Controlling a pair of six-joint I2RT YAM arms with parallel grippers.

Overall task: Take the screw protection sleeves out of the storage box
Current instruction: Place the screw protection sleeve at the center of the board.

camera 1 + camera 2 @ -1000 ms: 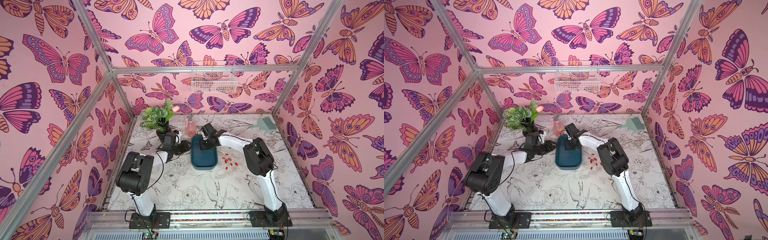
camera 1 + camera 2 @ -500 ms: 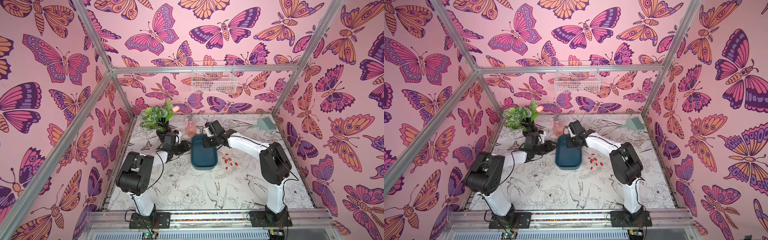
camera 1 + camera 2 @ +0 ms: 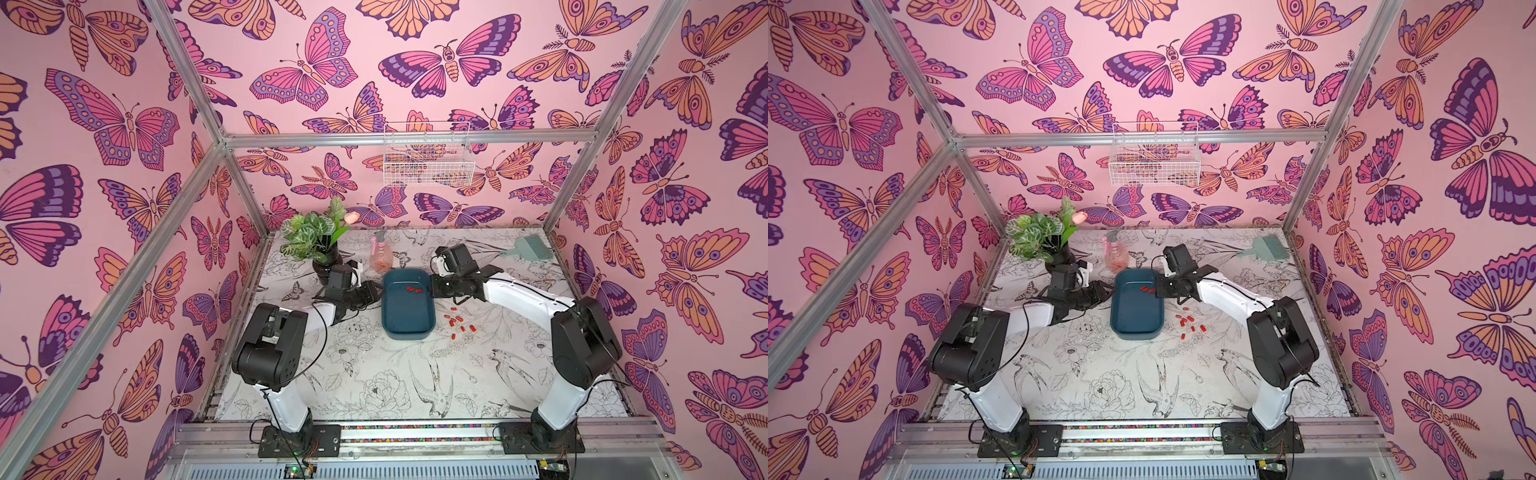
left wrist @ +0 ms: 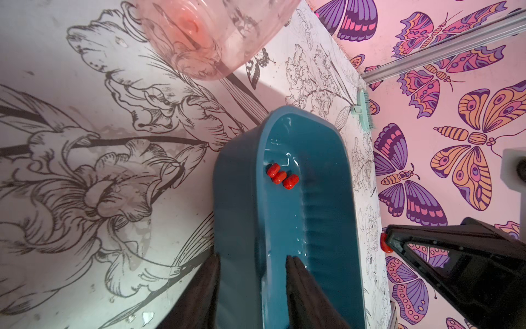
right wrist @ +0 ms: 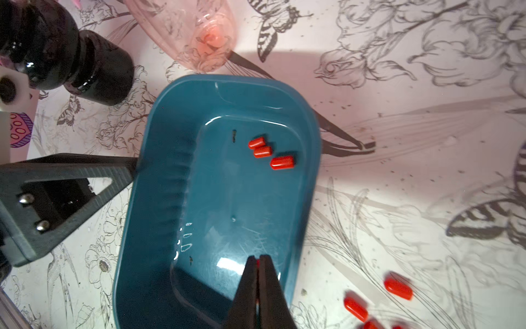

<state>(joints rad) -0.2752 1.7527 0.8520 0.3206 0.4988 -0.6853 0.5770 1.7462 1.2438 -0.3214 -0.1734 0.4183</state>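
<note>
While our left gripper point(image 4: 252, 257) stays part open at the side wall of the dark teal shallow plastic storage box point(image 3: 407, 316), our right gripper point(image 5: 258, 259) is pinched on one tiny red cylindrical plastic sleeve point(image 4: 386, 247) over the box. Three sleeves point(image 5: 269, 153) lie together inside, toward its back end. Several more sit on the printed table point(image 3: 374, 374), just right of it.

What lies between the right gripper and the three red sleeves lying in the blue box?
Only the bare floor of the storage box, seen in the right wrist view, separates the right gripper from the three sleeves.
</note>
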